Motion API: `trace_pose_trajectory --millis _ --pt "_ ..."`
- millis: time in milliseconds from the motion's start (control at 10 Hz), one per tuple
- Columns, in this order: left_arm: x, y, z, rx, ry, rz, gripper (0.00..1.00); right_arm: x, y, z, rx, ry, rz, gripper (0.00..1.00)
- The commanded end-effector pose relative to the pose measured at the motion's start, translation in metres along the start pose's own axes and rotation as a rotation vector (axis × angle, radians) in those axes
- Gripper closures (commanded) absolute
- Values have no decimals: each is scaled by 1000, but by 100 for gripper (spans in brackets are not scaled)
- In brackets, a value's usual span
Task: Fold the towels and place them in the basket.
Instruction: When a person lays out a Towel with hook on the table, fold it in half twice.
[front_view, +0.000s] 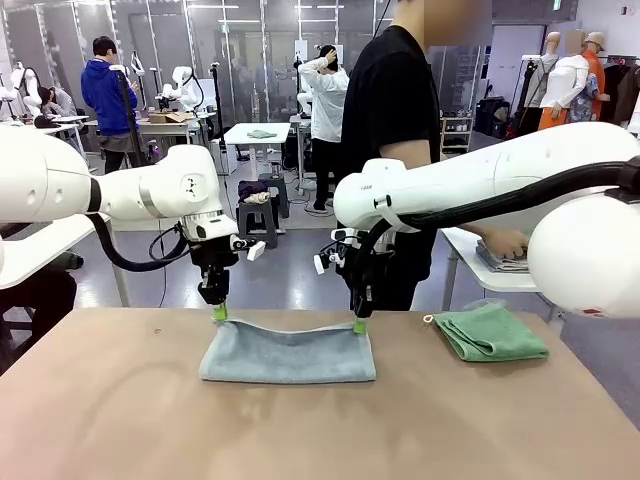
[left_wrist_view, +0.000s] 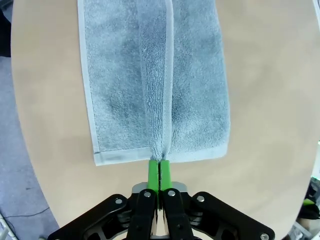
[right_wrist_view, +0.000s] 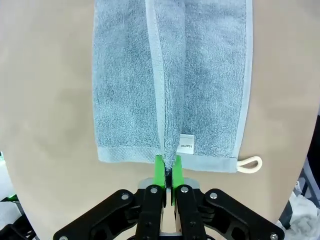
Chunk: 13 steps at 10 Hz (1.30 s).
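A pale grey-blue towel (front_view: 288, 352) lies in the middle of the brown table, its far edge lifted. My left gripper (front_view: 219, 313) is shut on the towel's far left corner; in the left wrist view the green pads (left_wrist_view: 159, 173) pinch the hem of the towel (left_wrist_view: 155, 80). My right gripper (front_view: 360, 325) is shut on the far right corner; the right wrist view has its gripper (right_wrist_view: 168, 167) clamped on the towel (right_wrist_view: 170, 75) beside a white label and a hanging loop (right_wrist_view: 249, 164). A mint green towel (front_view: 490, 331) lies folded at the table's right. The basket is out of view.
A person in black stands at the far side of the table (front_view: 120, 410), one hand on a stack of grey towels (front_view: 500, 260) on a small side table to the right. The near half of the brown table is bare.
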<state>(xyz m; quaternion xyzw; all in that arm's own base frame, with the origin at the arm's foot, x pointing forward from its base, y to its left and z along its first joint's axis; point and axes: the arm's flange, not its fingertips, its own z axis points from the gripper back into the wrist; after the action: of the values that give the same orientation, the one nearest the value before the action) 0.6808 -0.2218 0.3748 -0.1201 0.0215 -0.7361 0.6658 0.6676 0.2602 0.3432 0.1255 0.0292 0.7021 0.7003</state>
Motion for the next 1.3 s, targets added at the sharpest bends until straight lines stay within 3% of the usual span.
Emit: trace_pose_trajectory --millis 0,300,400,500,600,700,800,900,1000,1100,1200 --pt "-5 21 -2 1 7 -30 99 2 -13 1 -18 15 -32 94" --pt "-8 32 -11 -4 4 -35 99 1 -19 -3 -23 14 -52 94" --pt "-7 35 -11 15 9 -39 99 0 -21 -3 -32 9 -58 89" --pt "-7 34 -11 40 12 -41 79 -2 -22 -3 -50 5 -56 74" --pt "-7 32 -9 57 14 -34 79 -2 -21 -1 -69 -2 -54 69" --pt "-9 30 -7 72 21 -19 59 -2 -22 1 -79 -3 -46 54" --pt "-10 25 -5 108 27 -16 74 -3 -22 4 -100 3 -45 50" --pt "-12 17 1 162 32 -16 39 -2 -20 11 -152 3 -40 34" --pt "-13 7 8 177 28 -17 54 -1 -14 18 -161 -1 -44 30" --pt "-15 -9 20 165 10 -27 24 0 0 26 -170 -9 -44 16" --pt "-18 -26 34 154 -7 -24 24 2 21 35 -149 -21 -84 16"
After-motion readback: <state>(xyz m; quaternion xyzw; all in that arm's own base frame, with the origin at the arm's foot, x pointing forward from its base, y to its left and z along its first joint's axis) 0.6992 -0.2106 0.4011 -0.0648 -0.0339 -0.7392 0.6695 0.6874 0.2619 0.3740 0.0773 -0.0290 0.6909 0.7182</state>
